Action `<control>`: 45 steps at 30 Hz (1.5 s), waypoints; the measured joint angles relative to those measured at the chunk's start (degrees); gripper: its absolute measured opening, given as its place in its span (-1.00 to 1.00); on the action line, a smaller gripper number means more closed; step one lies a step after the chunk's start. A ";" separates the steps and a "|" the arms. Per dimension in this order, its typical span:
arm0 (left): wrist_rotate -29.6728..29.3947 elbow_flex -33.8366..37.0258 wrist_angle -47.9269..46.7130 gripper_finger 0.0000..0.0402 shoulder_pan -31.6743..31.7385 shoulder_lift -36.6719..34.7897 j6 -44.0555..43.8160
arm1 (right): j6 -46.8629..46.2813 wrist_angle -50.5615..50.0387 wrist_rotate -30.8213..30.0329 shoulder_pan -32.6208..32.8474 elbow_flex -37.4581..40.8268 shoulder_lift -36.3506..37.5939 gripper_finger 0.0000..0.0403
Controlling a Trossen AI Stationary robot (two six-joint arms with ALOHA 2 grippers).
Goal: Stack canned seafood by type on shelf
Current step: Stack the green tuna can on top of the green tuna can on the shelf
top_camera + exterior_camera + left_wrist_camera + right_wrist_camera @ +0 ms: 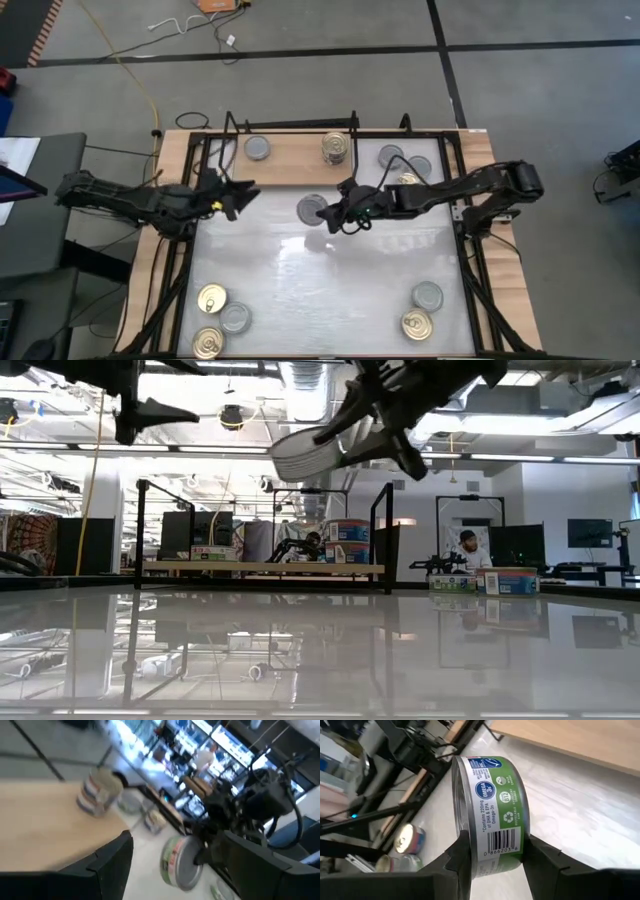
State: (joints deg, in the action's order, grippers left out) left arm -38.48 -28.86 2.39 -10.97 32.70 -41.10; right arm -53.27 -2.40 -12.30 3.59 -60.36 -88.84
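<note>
My right gripper [325, 213] is shut on a grey-topped, green-labelled can [490, 805] above the white tabletop, just in front of the shelf [290, 160], a wooden board in a black wire frame. On the shelf stand one grey-topped can [257, 148] and a gold-topped stack [336, 147]. My left gripper [243, 193] hangs open and holds nothing at the shelf's near left edge. It points toward the held can [180, 865]. My right gripper pinches the can between its two fingers [462, 855], one on each flat end, at the rim part nearest the gripper [492, 862]. The fingers come from the table's right, slanting down. The can [305, 453] is lifted clear of the table and tilted.
Three cans [405, 165] lie on the table right of the shelf. Near the front edge there are three cans at the left [215, 318] and two at the right [422, 310]. The black frame posts [385, 535] stand around the shelf. A person sits in the room behind.
</note>
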 joint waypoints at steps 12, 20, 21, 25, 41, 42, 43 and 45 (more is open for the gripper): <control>-11.66 -17.25 -37.16 0.42 19.76 2.66 -2.24 | 0.68 -6.46 -0.38 -0.17 0.09 0.37 -0.20; -4.39 -26.51 -59.31 0.42 38.13 15.21 -5.73 | 1.30 -6.63 -0.30 -0.25 0.09 0.42 -0.19; -2.84 -26.88 -60.15 0.42 40.22 17.09 -5.71 | 1.32 -6.67 -0.25 -0.35 0.09 0.42 -0.19; 2.92 -28.28 -64.25 0.35 47.47 23.69 -6.70 | 1.40 -6.79 -0.20 -0.36 0.09 0.42 -0.19; 15.04 -28.72 -55.22 0.02 52.84 32.27 -2.86 | 2.60 -8.39 0.05 -0.36 0.09 0.44 -0.19; 15.11 -28.70 -54.50 0.01 52.67 32.41 -2.16 | 2.69 -8.36 0.07 -0.36 0.09 0.44 -0.19; 15.28 -28.60 -53.78 0.01 52.64 32.44 -1.70 | 2.75 -8.38 0.07 -0.36 0.09 0.44 -0.19; 15.77 -28.50 -52.47 0.01 52.64 32.49 -1.51 | 2.79 -8.38 0.24 -0.36 0.09 0.44 -0.19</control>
State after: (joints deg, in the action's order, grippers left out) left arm -22.71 -57.36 -50.08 41.67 65.19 -42.61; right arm -50.48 -10.78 -12.06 3.22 -60.27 -88.40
